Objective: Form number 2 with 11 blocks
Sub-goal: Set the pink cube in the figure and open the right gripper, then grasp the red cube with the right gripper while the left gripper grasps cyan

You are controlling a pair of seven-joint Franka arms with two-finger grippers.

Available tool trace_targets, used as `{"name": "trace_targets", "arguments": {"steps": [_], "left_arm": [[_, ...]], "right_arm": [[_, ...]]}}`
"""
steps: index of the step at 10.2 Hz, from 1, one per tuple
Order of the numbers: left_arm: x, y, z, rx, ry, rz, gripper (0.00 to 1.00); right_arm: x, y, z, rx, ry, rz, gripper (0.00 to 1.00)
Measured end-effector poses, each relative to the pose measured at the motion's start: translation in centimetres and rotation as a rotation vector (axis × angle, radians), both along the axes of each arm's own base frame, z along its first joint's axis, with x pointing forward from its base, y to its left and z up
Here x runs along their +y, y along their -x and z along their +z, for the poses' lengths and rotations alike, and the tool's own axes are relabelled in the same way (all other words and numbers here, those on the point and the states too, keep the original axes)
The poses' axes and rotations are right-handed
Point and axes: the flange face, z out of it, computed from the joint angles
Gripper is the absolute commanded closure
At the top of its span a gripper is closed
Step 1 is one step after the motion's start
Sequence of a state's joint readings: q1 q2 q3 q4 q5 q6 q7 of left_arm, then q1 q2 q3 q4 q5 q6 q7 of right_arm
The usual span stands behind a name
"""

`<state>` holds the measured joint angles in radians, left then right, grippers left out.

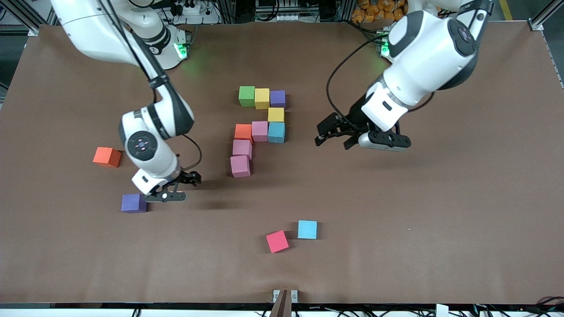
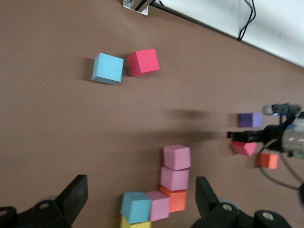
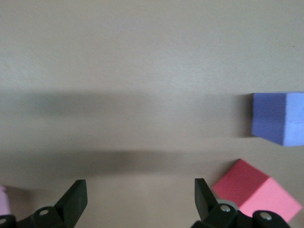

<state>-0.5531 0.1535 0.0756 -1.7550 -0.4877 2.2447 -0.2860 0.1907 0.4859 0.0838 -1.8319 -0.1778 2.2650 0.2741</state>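
Blocks, small matte cubes: nine already form a partial number 2 (image 1: 260,130) mid-table: green, yellow, purple top row, yellow below, then orange, pink, light blue, and two pink running down toward the front camera. Judged left: the bottom row's last two cubes. Loose purple cube (image 1: 133,203) and orange cube (image 1: 106,156) sit near the right arm's end; red cube (image 1: 277,241) and light blue cube (image 1: 307,229) nearest the camera. Right gripper (image 1: 190,178) low beside the purple cube, jaws wide, empty. Left gripper (image 1: 337,132) hovers beside the figure, wide, empty.
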Motion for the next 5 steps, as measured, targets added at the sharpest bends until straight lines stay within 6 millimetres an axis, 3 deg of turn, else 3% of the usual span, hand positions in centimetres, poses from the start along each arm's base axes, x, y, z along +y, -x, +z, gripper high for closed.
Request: {"name": "trace_targets", "arguments": {"steps": [2,5], "left_arm": [[2.5,-1.2,-2.5,-0.030,-0.056,-0.118,0.00],[2.0,-3.2,-7.9,-0.089,-0.104,-0.140,0.00]], "right_arm": [[-3.6,0.0,-0.9,0.052,-0.003,0.191,0.00],[-8.3,-0.5,-0.7,0.092,-0.019,0.489,0.00]]}}
